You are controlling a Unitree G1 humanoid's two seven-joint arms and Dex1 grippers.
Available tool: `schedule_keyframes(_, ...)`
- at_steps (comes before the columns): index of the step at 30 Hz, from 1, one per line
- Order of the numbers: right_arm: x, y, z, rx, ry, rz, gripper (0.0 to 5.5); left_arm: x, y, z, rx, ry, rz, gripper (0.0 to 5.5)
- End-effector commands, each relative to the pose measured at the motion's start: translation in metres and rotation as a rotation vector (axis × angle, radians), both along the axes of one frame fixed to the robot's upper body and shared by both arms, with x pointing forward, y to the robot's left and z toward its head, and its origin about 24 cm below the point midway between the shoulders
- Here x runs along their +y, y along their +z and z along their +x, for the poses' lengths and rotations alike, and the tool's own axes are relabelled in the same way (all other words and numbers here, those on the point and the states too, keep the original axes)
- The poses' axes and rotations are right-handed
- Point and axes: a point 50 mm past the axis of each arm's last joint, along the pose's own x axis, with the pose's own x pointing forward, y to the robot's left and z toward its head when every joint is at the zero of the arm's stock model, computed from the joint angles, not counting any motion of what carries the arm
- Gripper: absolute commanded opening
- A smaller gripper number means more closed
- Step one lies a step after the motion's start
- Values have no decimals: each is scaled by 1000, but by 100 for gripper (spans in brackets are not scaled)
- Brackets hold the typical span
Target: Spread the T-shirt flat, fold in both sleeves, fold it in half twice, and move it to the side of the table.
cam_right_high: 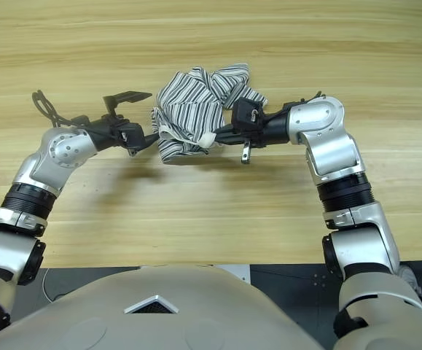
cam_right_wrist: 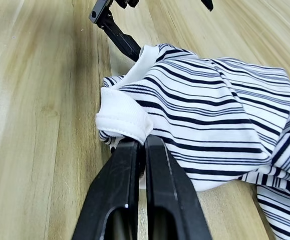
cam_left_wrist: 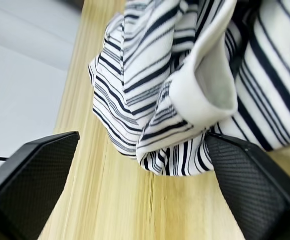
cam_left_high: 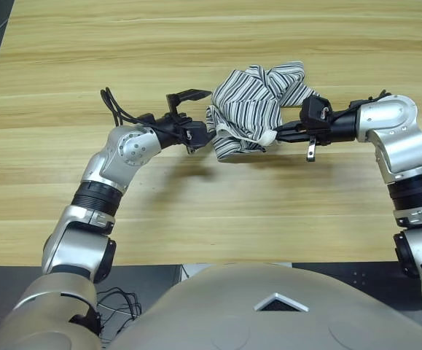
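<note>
Right gripper (cam_right_wrist: 137, 145): foremost in the right wrist view. Its two black fingers are pressed together with no gap, pinching the white ribbed band at the edge of the T-shirt (cam_right_wrist: 220, 115).
Right arm: comes in from the robot's right, forearm low over the tabletop (cam_left_high: 196, 219), with the gripper pointing toward the left arm.
Left gripper (cam_left_wrist: 139, 150): spread wide and holding nothing. One finger (cam_left_wrist: 250, 180) touches the lower edge of the striped cloth, and the other finger (cam_left_wrist: 34, 185) stands well apart from it over bare wood.
Left arm: comes in from the robot's left, its gripper aimed at the heap's left side and facing the right gripper.
T-shirt: white with dark stripes, crumpled in a heap and not spread. It sits mid-tabletop between the two grippers, with folds piled toward the far side and a white band curling at the near side.
Contact with wood: part of the heap rests on the tabletop. Whether the pinched edge is lifted clear cannot be told.
Tabletop: pale wood, grain running left to right.
</note>
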Motion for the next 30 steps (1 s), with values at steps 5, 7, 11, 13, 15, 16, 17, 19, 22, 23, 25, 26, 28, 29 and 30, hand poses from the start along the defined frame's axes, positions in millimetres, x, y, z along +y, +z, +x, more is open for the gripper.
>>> schedule_keyframes(5,2,9,7,-47,-6,12,10,-9,-7,-1,36,-39,10,383)
schedule_keyframes(7,2,8,7,-49,-7,10,10,-12,-10,-3,48,-49,7,353)
schedule_keyframes(11,1,8,7,-52,-8,11,10,-16,-12,-3,56,-62,0,305)
schedule_keyframes(13,1,8,7,-53,-8,12,10,-19,-12,-3,57,-71,-5,279)
schedule_keyframes(15,1,8,7,-54,-9,14,10,-21,-13,-3,59,-77,-4,252)
schedule_keyframes(16,1,8,7,-54,-9,14,10,-21,-13,-3,60,-78,-3,236)
schedule_keyframes(17,1,8,7,-54,-9,14,10,-22,-13,-3,60,-78,-2,223)
schedule_keyframes(19,1,8,7,-54,-9,13,10,-21,-13,-2,58,-76,0,193)
schedule_keyframes(22,1,8,7,-54,-8,15,10,-19,-10,0,50,-68,3,151)
schedule_keyframes(23,1,8,7,-54,-7,16,10,-18,-10,1,49,-66,4,136)
schedule_keyframes(25,2,8,7,-52,-6,17,10,-17,-10,1,46,-61,8,87)
schedule_keyframes(26,2,8,7,-52,-6,17,10,-17,-9,2,45,-58,8,76)
schedule_keyframes(28,1,8,7,-51,-7,17,10,-16,-9,2,44,-53,7,43)
schedule_keyframes(29,1,8,7,-51,-8,16,10,-16,-8,3,43,-51,6,37)
schedule_keyframes(30,1,8,7,-51,-8,15,10,-15,-8,3,42,-49,5,15)
